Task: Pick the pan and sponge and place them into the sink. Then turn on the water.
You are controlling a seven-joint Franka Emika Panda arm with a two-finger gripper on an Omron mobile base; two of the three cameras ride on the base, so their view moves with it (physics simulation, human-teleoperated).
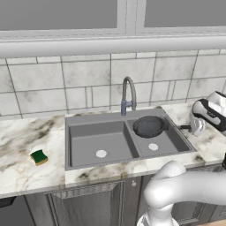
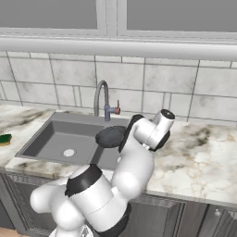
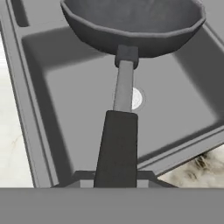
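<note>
Holding one pan (image 3: 131, 26) by its handle, my claw (image 3: 116, 181) is pinching it tight. I am hanging the pan over the right bowl of the sink (image 1: 73, 145). I am counting two bowls and two pale drains. One sponge (image 1: 39, 156) is lying on the counter (image 1: 22, 132), left of the sink. One faucet (image 1: 128, 95) is standing behind it.

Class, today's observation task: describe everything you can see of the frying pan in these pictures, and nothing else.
The pan is small, round and dark grey-black, with a faceted, metal-looking bowl that is empty. A thin stem joins the bowl to a thicker straight black handle. It is held roughly level over the right basin of the sink, above the pale drain, seemingly clear of the floor. The gripper is shut on the handle's end; nothing else visibly touches it.
</note>
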